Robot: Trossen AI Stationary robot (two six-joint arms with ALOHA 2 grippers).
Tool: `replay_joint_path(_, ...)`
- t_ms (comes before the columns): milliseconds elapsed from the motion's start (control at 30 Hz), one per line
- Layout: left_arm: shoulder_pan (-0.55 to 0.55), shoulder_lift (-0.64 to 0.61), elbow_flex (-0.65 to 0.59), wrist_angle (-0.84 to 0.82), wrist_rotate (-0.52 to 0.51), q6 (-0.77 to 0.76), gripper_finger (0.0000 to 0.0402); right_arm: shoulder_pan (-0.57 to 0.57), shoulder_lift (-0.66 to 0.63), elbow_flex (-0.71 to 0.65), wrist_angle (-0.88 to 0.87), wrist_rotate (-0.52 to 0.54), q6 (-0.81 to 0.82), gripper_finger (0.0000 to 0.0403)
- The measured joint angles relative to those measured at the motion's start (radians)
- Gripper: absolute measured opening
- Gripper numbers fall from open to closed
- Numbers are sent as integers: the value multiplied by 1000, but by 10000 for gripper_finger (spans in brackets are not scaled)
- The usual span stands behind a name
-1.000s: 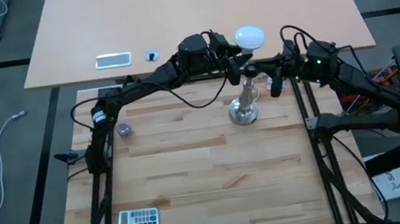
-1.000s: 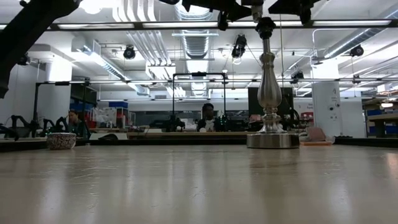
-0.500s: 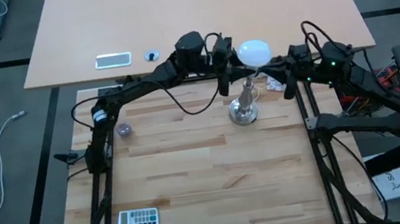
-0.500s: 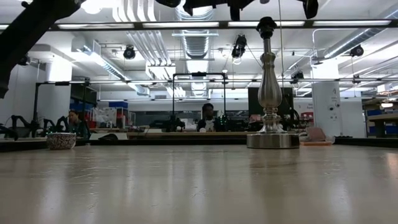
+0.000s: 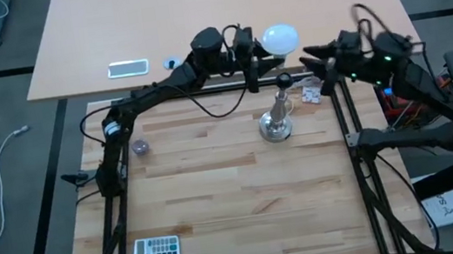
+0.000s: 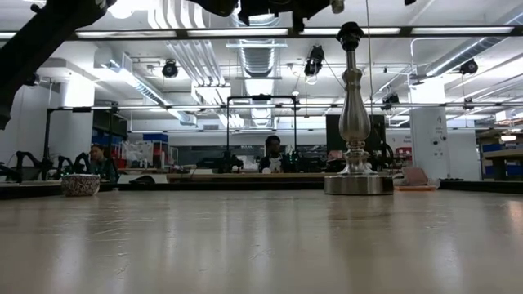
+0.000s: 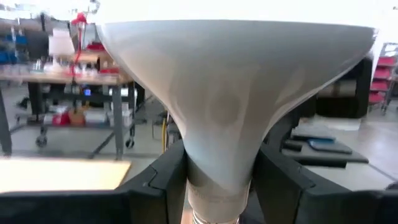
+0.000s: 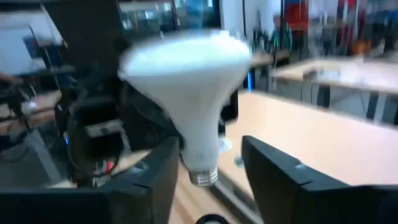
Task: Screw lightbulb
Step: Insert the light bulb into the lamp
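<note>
My left gripper [image 5: 253,46] holds the lightbulb [image 5: 280,40] by its neck, base down, above and just far-side of the stand [image 5: 276,117] on the table [image 5: 216,181]; my right gripper [image 5: 309,56], jaws wide, sits to the right.

The bulb's [image 7: 230,106] globe top ran off the left wrist picture; its [image 8: 189,87] outline was blurred in the right wrist view.

The left gripper [image 5: 258,46] is raised high over the far side of the table with its fingers [image 7: 158,180] clamped, while the right gripper [image 5: 309,56] stands apart with fingers [image 8: 277,168] spread.
</note>
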Motion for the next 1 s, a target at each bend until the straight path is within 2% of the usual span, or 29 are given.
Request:
replay_joint_path(133,-3,3,0,37,-11,-28,141,0,81,83,-106,-30,-7,221)
replay_joint_path(233,-4,4,0,17,-56,-15,141,0,129,140,-119,-49,-41,243)
replay_joint_path(500,-18,5,15,7,-24,-2,141,0,197,213,-116,-52,-65,277)
replay_joint_path(767,-42,5,13,-10,-49,29,141,1,241,227,-88,-61,-82,270)
replay_joint_path(1000,-50,3,15,2,-70,18,141,1,242,225,-36,-58,-89,235)
